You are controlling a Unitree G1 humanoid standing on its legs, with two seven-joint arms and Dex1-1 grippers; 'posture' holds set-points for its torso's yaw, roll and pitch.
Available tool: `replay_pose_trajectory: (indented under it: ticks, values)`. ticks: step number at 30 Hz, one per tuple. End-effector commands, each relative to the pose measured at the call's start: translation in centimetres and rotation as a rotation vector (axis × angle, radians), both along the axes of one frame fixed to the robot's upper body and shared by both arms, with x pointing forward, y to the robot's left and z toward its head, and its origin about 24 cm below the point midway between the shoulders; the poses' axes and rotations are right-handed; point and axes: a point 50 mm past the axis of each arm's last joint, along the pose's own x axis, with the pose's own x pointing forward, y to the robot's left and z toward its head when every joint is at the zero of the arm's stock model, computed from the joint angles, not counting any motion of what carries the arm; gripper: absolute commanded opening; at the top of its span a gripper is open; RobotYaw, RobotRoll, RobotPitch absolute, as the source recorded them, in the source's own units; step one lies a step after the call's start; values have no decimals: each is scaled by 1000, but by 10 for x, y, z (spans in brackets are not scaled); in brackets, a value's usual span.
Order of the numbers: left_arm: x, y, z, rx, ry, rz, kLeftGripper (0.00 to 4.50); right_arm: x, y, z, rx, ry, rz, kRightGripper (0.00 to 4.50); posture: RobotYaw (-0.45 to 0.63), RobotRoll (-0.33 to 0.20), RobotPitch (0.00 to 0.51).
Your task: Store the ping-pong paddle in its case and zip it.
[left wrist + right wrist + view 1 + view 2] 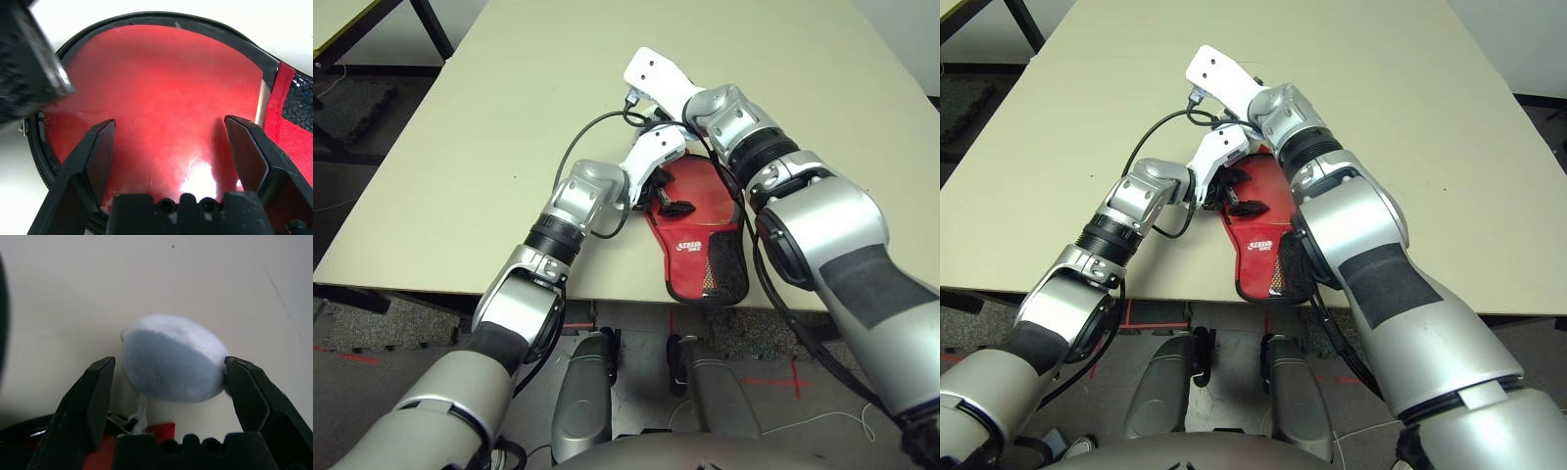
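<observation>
Mostly the arms hide the case (700,250); pompom (171,360) btwn right jaws.

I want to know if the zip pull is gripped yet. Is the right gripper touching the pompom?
Cannot tell. In the right wrist view the pompom sits between the open fingers of the right gripper; one finger meets its outline, but contact isn't plain.

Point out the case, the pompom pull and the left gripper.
case (690,245), left eye view, on its red fabric by the white logo.
pompom pull (171,360), right wrist view, on its fluffy middle.
left gripper (168,139), left wrist view, midway between its fingertips.
</observation>
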Motion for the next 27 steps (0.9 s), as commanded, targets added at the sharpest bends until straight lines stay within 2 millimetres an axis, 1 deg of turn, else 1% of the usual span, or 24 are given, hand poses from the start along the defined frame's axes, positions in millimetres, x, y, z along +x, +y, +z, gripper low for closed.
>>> replay_pose_trajectory:
  ticks: [1,4,5,6,7,8,9,10,11,16,19,23,27]
  values:
    - [-4,1,-4,5,17,8,4471,-2,-2,-19,-23,48,-20,4500,252,0,197]
    - [-5,3,-4,4,17,23,4471,-2,-3,-23,-39,54,-24,4500,288,0,198]
    - [-6,3,-4,4,17,27,4500,-2,-4,-24,-43,57,-25,4085,299,0,201]
    - [-6,5,-3,3,17,34,4500,-2,-4,-25,-45,58,-25,3897,303,0,201]
    - [-6,6,-3,3,17,39,4500,-3,-3,-25,-48,58,-25,3477,308,0,201]
    - [-7,7,-3,2,17,44,4500,-3,-3,-26,-51,57,-24,3190,315,0,202]
    - [-7,8,-4,2,18,50,4500,-3,-2,-26,-53,55,-23,2745,317,0,202]
    - [-7,9,-4,2,19,54,4500,-3,-2,-26,-55,52,-22,2452,322,0,202]
    - [-8,10,-4,3,19,58,4500,-3,-1,-27,-59,48,-20,2002,326,0,204]
    - [-10,12,-4,2,21,67,4500,-3,-2,-30,-103,26,-14,84,332,0,207]
    - [-10,11,-4,1,22,69,4500,-1,-8,-31,-113,4,-33,37,327,0,208]
    - [-11,9,-5,0,25,66,4500,3,-21,-26,-143,-54,-85,37,316,0,207]
    - [-12,7,-8,6,32,54,4500,10,-46,-13,-166,-156,-178,37,290,0,208]
